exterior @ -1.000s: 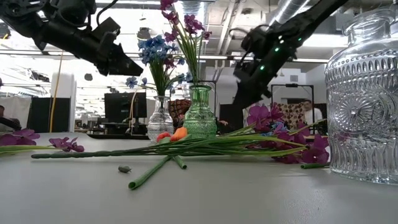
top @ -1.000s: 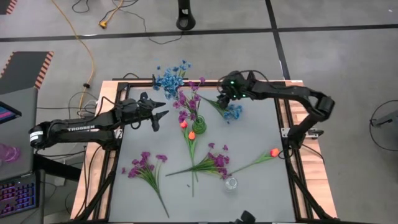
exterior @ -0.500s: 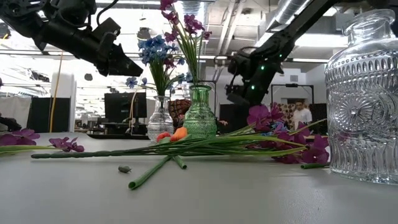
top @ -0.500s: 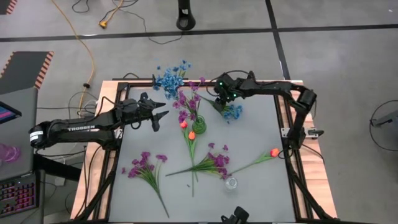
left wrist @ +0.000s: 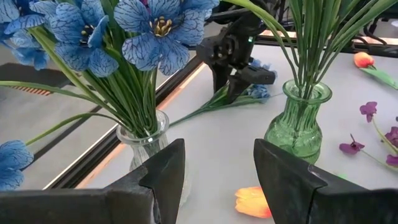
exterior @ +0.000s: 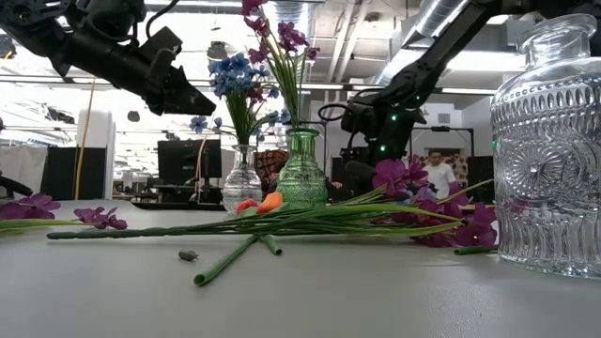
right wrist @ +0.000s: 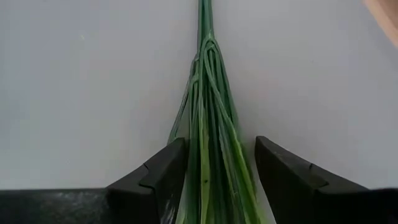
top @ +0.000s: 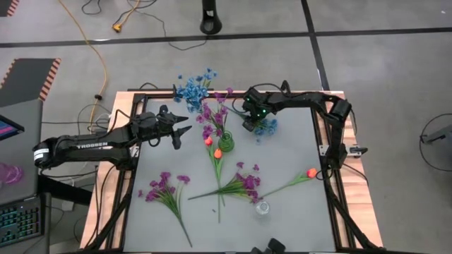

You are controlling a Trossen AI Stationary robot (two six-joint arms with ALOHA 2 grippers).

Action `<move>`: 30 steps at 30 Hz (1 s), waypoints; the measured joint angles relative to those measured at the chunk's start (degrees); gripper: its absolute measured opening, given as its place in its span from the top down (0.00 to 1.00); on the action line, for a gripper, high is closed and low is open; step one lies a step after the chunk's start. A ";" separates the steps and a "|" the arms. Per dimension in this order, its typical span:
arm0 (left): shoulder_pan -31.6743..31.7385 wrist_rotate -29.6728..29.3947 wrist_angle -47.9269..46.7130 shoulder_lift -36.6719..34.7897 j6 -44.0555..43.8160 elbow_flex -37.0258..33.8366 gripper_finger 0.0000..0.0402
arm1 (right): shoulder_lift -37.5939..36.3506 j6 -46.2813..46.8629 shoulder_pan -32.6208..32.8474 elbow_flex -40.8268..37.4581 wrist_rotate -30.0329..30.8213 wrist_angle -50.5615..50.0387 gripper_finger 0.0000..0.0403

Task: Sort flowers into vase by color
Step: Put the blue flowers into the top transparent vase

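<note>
Right wrist view — right gripper (right wrist: 214,171) open, straddling blue sprig's stem (right wrist: 210,124) on counter (right wrist: 93,93), nothing gripped — lined up to pinch.

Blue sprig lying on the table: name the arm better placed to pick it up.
Right. The right gripper is open astride the blue sprig's stem; the left gripper hovers left of the vases.

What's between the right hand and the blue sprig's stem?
Nothing visible. The right hand is open and straddles the blue sprig lying on the table; its green stem and leaves run straight between the fingers, no other flower across them.
</note>
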 joint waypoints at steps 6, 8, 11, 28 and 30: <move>0.00 0.00 -0.02 0.00 -0.05 0.00 0.55 | 0.03 0.19 0.05 -0.04 -0.04 -1.95 0.61; 0.00 0.00 0.00 0.00 -0.33 0.00 0.55 | 0.03 0.21 0.05 -0.07 -0.10 -2.17 0.68; 0.00 0.02 -0.02 0.00 -0.48 0.00 0.55 | -0.05 0.21 0.07 -0.12 -0.18 -2.39 0.79; 0.00 0.09 0.00 0.00 -1.79 0.00 0.55 | -13.09 -1.44 1.13 -0.50 1.27 -18.47 0.88; 0.00 0.19 0.02 0.00 -2.77 0.00 0.55 | -15.40 -2.07 2.07 -0.48 1.25 -19.84 0.89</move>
